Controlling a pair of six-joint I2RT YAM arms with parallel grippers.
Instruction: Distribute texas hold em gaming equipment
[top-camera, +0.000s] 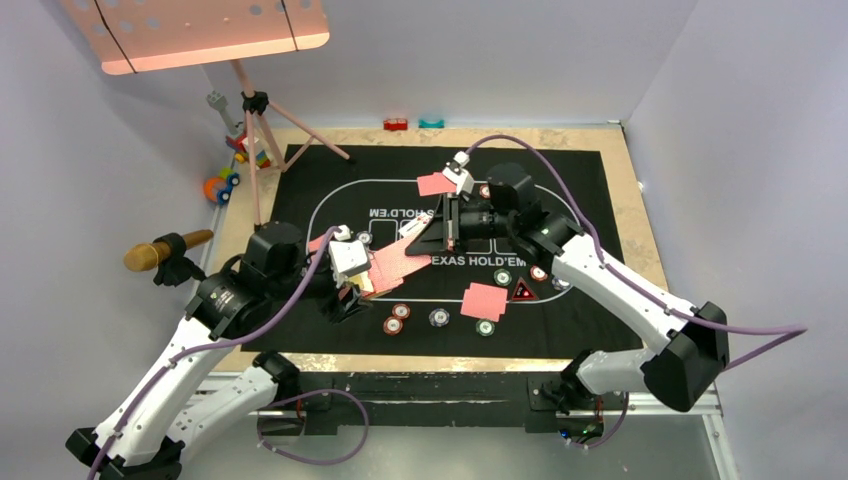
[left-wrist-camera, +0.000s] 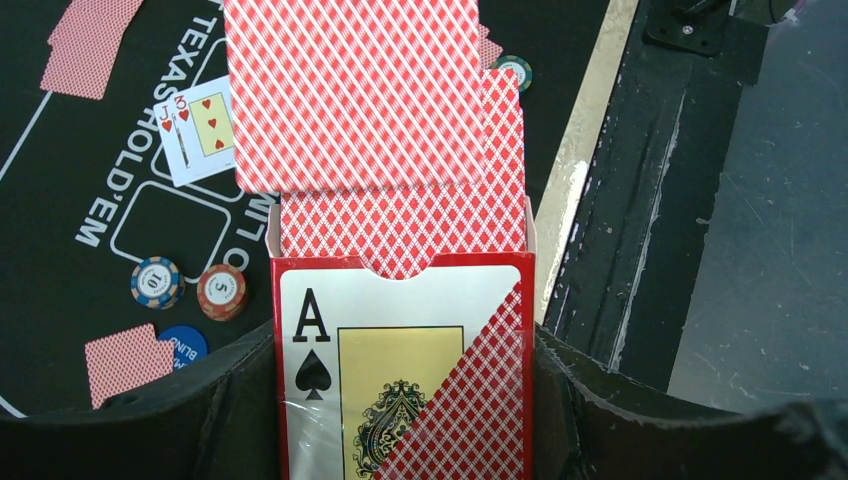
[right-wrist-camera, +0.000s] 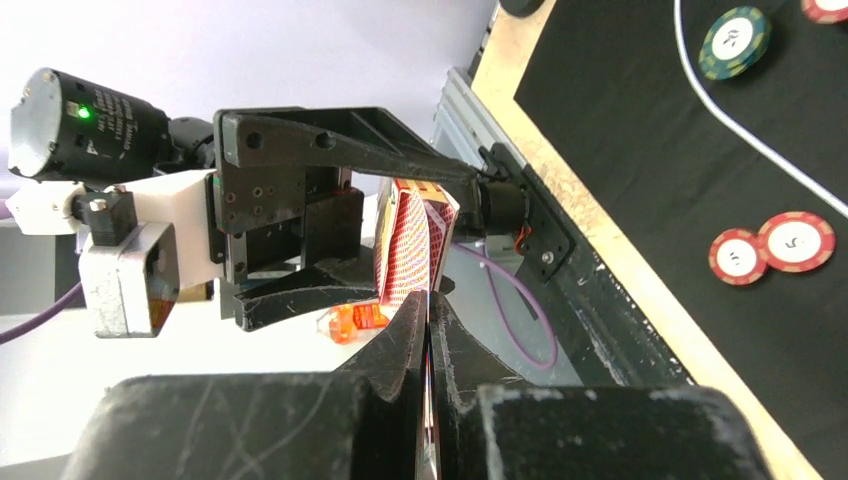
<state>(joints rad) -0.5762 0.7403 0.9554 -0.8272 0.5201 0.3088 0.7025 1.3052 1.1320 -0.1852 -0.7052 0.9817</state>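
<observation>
My left gripper (top-camera: 352, 292) is shut on a red card box (left-wrist-camera: 400, 370) with an ace of spades on its front. Red-backed cards (left-wrist-camera: 400, 215) stick out of its open top. My right gripper (top-camera: 415, 247) is shut on the topmost card (left-wrist-camera: 350, 95), seen edge-on between its fingers in the right wrist view (right-wrist-camera: 428, 335). Dealt card pairs lie on the black mat (top-camera: 435, 184), (top-camera: 484, 300). Two face-up heart cards (left-wrist-camera: 200, 125) lie on the mat's centre. Chips (top-camera: 397, 318), (top-camera: 485, 327), (top-camera: 503, 277) and a red-black triangular marker (top-camera: 521, 291) sit near the front. A blue button (left-wrist-camera: 185, 345) lies by two chips.
A pink perforated plate on a tripod (top-camera: 255, 150) stands at the back left. Colourful toys (top-camera: 222, 185) and a wooden-handled tool (top-camera: 165, 250) lie left of the mat. Red (top-camera: 396, 124) and teal (top-camera: 431, 123) blocks sit at the back edge.
</observation>
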